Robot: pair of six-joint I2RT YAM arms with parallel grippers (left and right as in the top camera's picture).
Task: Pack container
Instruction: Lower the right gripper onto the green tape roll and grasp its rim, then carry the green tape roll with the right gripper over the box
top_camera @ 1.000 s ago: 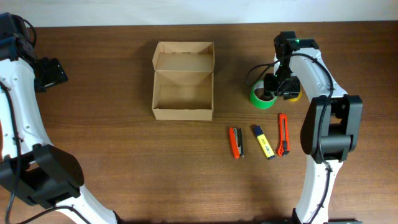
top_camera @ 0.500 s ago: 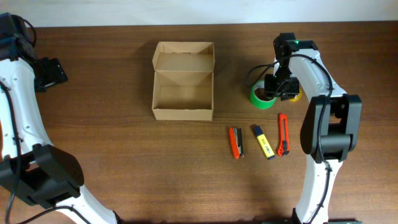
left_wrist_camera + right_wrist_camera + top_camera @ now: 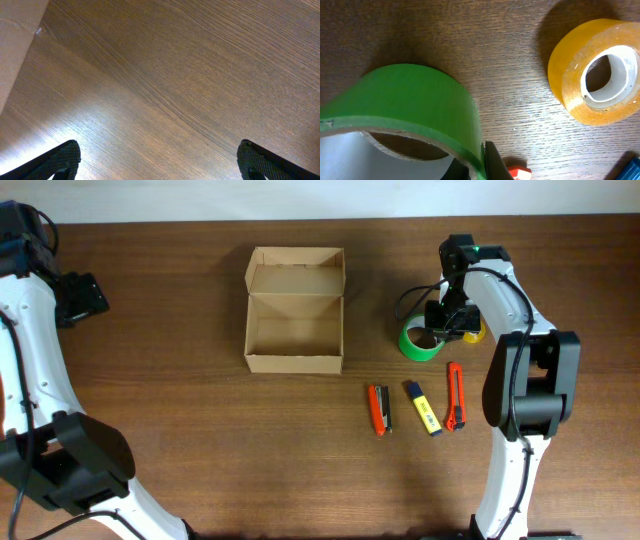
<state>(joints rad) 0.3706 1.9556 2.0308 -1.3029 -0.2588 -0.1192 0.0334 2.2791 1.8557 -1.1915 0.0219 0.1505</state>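
We note the left end effector (image 3: 80,298) near the left edge of the tabletop (image 3: 180,440), fingers wide apart and holding nothing, well clear of the work. The container (image 3: 295,310) stands left of centre toward the far edge. Its lid flap is laid open toward the far edge, its cavity is empty, and its longer side runs left to right. Right of it lies the green tape roll (image 3: 418,340). The right end effector (image 3: 445,320) is closed on the roll's wall, one finger inside and one outside. The right arm reaches up from the near edge with its wrist bent down over the roll. The container lies directly left of this end effector, and we judge the right arm the nearer.
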